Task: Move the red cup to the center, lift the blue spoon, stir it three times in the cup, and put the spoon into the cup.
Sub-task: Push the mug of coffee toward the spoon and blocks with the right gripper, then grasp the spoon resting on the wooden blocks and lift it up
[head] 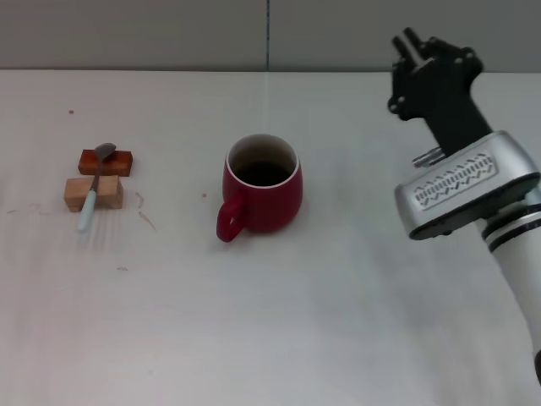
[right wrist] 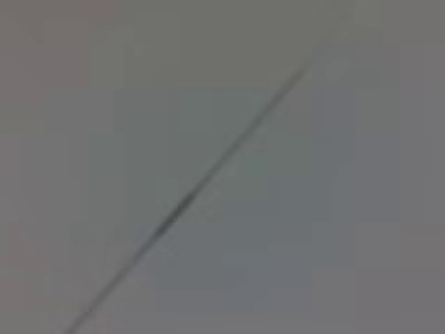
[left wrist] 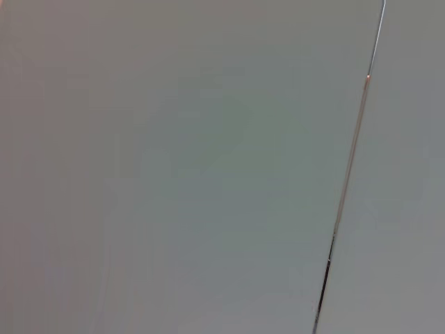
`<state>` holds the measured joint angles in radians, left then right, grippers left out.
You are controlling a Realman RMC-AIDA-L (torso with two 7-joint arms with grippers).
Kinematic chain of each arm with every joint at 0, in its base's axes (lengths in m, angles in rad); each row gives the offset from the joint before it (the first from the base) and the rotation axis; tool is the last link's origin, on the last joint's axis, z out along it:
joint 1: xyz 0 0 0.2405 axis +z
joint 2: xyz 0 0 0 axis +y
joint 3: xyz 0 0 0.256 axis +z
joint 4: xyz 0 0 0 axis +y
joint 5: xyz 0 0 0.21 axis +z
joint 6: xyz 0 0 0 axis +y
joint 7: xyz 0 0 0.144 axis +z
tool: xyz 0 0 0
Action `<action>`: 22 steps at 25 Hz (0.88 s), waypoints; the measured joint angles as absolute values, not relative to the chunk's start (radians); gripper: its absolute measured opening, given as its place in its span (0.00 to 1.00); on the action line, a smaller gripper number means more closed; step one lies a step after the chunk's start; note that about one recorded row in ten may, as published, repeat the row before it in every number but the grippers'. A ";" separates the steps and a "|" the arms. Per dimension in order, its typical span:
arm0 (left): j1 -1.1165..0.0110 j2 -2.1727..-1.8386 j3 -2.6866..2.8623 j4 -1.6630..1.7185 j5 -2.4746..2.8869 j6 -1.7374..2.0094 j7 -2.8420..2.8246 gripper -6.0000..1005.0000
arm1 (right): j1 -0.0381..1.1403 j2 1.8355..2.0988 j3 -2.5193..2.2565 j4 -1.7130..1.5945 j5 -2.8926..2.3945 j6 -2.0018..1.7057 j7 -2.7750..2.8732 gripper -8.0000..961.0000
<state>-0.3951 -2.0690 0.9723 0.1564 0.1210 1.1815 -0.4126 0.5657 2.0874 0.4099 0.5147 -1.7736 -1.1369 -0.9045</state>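
The red cup (head: 264, 188) stands upright on the white table (head: 338, 321), close to the middle of the head view, with its handle turned toward the near left and its dark inside showing below a thin white rim. Well apart from it, on the left, the blue spoon (head: 94, 188) lies across two small blocks: its grey bowl rests on the reddish-brown block (head: 107, 161) on the far side, its pale handle crosses the light wooden block (head: 93, 193) just nearer, and the handle's end slopes down toward the table. The right gripper (head: 411, 41) is raised on the far right, well clear of the cup and pointing toward the grey wall (head: 135, 34); it holds nothing, and how far its jaws stand apart cannot be told from here. The left arm does not appear in the head view. Both wrist views show only a plain grey surface crossed by a thin dark seam (left wrist: 348, 167).
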 joint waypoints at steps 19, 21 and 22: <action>-0.403 -2.063 0.974 0.173 0.121 1.183 -0.418 0.75 | 0.316 2.074 0.536 0.103 -1.786 -1.619 0.117 0.24; -0.404 -2.063 0.975 0.178 0.121 1.183 -0.415 0.75 | 0.309 2.074 0.539 0.067 -1.784 -1.625 0.168 0.31; -0.404 -2.063 0.976 0.179 0.121 1.183 -0.414 0.75 | 0.306 2.074 0.540 0.057 -1.783 -1.630 0.175 0.35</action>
<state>-0.4042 -2.0627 0.9757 0.1794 0.1211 1.1825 -0.4135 0.3058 2.0740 0.5401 0.0571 -1.7829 -1.6299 0.1751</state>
